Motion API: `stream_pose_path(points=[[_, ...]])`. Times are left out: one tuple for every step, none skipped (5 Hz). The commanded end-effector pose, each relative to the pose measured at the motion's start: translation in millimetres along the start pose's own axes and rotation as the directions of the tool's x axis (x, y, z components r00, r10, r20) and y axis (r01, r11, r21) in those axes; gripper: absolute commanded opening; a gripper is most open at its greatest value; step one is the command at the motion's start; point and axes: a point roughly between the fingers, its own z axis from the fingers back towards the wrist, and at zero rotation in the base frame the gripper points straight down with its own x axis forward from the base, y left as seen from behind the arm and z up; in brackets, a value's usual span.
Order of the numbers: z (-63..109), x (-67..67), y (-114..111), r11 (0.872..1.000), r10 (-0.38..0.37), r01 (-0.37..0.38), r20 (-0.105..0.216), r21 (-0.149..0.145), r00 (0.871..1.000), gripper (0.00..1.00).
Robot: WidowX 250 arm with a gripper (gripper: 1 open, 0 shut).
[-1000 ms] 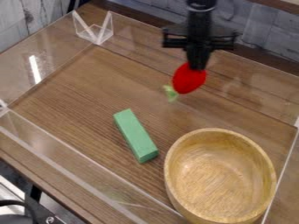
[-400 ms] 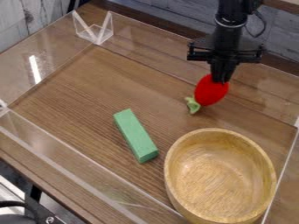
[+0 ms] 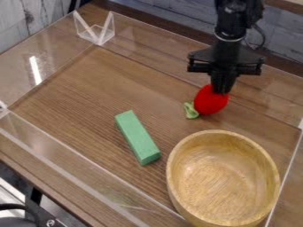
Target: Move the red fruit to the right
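My claw (image 3: 222,86) is clamped shut on the top of the red fruit (image 3: 213,100), pointing almost straight down. To finish well I should settle the fruit fully onto the wooden table (image 3: 83,89) before letting go — then lift straight up. It sits directly under my fingers, far right, just beyond the wooden bowl (image 3: 225,182) — right of the green block (image 3: 137,136).

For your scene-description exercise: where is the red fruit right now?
In the camera view the red fruit sits right of centre on the wooden table, directly under the gripper, just above the wooden bowl and right of the green block.
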Motion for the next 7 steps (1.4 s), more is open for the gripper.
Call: stream_pose_path(points=[[22.1,10.4,-12,0.998,-0.045,0.047,0.049,-0.043,0.998,0.0],[28.7,14.8,-19,0.995,-0.08,0.083,0.056,-0.057,0.995,0.0],[23.5,11.8,-17,0.994,-0.083,0.087,0.057,-0.061,0.995,0.0],[16.6,8.9,-15,0.994,-0.088,0.091,0.056,-0.061,0.995,0.0],[13.1,6.4,-21,0.992,-0.103,0.106,0.057,-0.066,0.993,0.0],[10.0,3.2,-26,0.99,-0.117,0.121,0.057,-0.07,0.991,0.0],[3.9,1.6,-25,0.985,-0.151,0.155,0.052,-0.076,0.987,0.0]])
